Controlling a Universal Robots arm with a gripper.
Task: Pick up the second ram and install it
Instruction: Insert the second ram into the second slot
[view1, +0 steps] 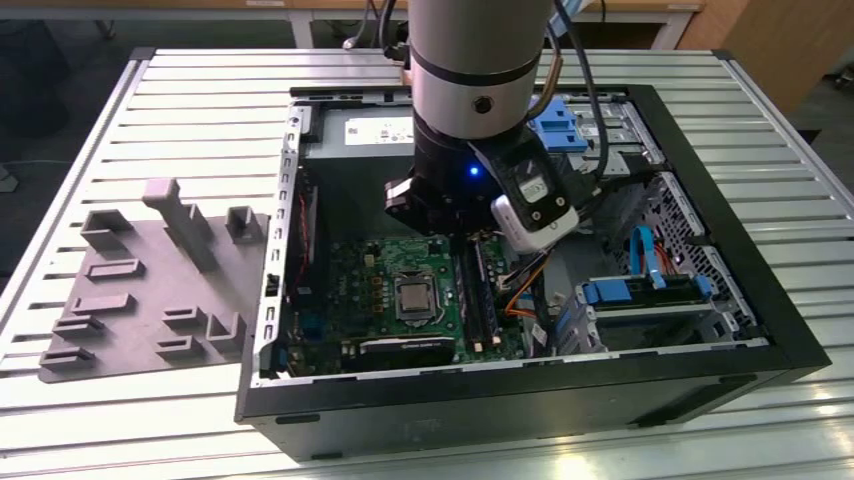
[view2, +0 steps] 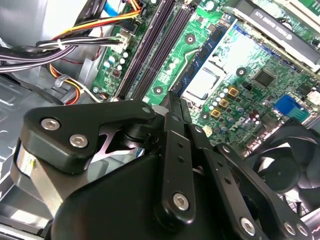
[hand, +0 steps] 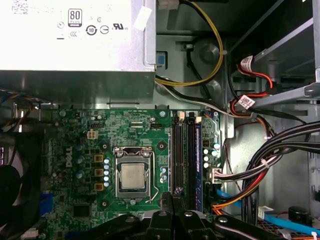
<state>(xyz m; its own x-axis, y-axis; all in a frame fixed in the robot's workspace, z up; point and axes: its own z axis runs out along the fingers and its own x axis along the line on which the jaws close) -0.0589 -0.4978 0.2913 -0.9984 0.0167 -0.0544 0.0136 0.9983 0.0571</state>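
The second ram (view2: 173, 96) shows as a thin dark edge pinched between the fingertips of the gripper (view2: 172, 103). From how narrowly the fingers (view2: 169, 131) close, I judge them clenched on the stick, held on edge, though little of it can be seen past the linkages. It hangs inside the open computer case (view1: 534, 405), just above the long black memory slots (hand: 182, 150), and I cannot tell whether it touches one. The picking up appears done, so the step in hand is the install. Seating it calls for the stick's lower edge to lie parallel with one slot and centred along it, then a straight, even push down. Around the slots lie the green motherboard (hand: 145, 127) and the processor socket (hand: 133, 176) to one side, and a bundle of orange and black cables (hand: 250, 175) close on the other, which could snag a finger if the arm drifts that way. The silver power supply (hand: 75, 40) sits beyond the board. The grey tray (view1: 147, 290) rests on the table at the exterior view's left, well apart from the case.
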